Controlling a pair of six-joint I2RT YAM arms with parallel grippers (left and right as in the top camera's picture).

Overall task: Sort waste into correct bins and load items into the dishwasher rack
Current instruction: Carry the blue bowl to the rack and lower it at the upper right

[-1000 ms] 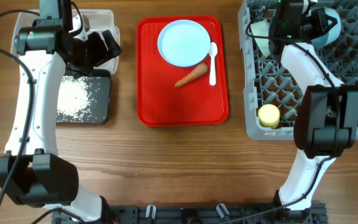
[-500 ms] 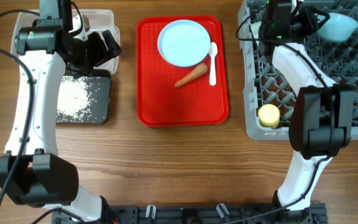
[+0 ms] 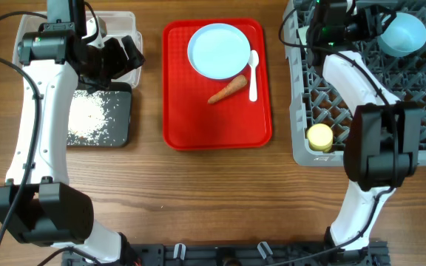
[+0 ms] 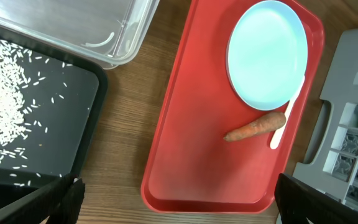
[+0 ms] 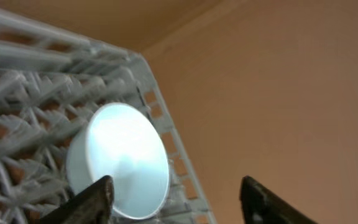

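Note:
My right gripper is open over the back of the grey dishwasher rack. Just off its tips, the pale blue bowl rests free in the rack. In the right wrist view that bowl sits beside the left finger, with nothing between the jaws. A yellow cup stands in the rack's front left corner. My left gripper hangs open and empty by the clear tub. The black tray holds loose rice. A blue plate, white spoon and carrot lie on a red tray.
In the left wrist view the red tray lies between the black tray on its left and the rack's corner on its right, with the plate and carrot on it. Bare wooden table runs along the front.
My right gripper has opened and let go of the blue bowl, which now lies in the rack's back right part. The left arm has not moved.

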